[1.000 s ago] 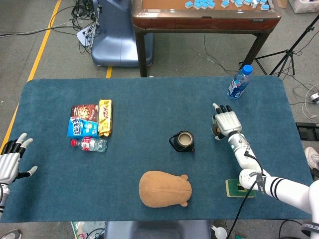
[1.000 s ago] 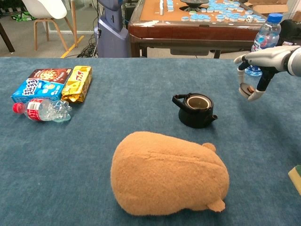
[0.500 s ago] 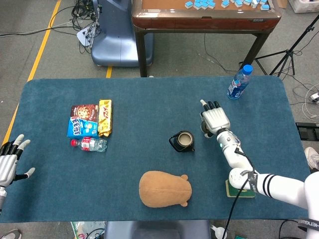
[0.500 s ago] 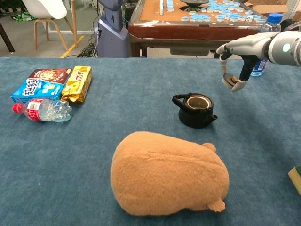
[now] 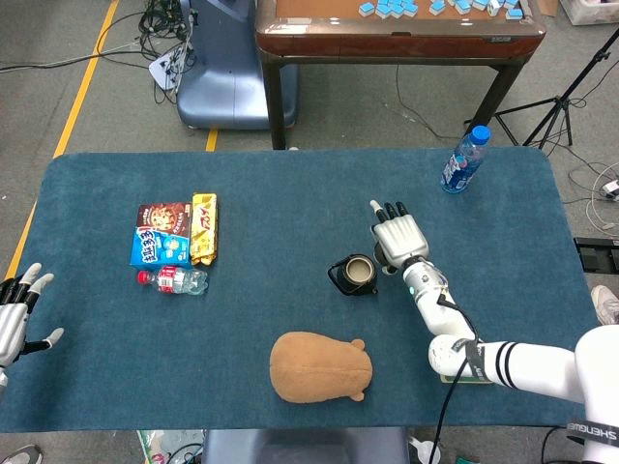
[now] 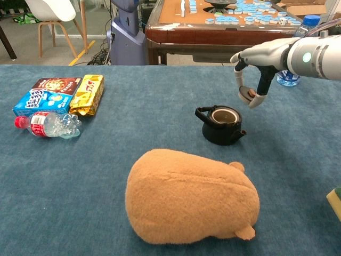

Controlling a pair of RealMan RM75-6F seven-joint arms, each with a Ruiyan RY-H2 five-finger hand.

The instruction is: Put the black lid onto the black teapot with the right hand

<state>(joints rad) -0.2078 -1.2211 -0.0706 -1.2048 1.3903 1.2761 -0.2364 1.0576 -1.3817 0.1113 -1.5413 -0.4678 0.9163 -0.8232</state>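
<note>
Near the middle of the blue-covered bench (image 5: pixel 290 193) sits the black teapot (image 5: pixel 354 275), open at the top, its handle to the left and spout to the right as the chest camera sees it. Just beside it and above, on its right, hangs the right robot hand (image 6: pixel 250 74), pointing mostly forward, fingertips curled down around the black lid (image 6: pixel 246 95), which it pinches between thumb and fingers, clear of the pot and not yet over the opening. From the head camera the back of that hand hides the lid.

At the far left edge the left robot hand (image 5: pixel 14 309) hovers with fingers spread wide and nothing in it.

A tan plush toy (image 6: pixel 192 197) lies at the near side of the bench. To the left are snack packets (image 5: pixel 174 230) with a small water bottle (image 5: pixel 172 280) lying on its side just below them. A blue-capped bottle (image 5: pixel 464 160) stands upright near the far right corner.
</note>
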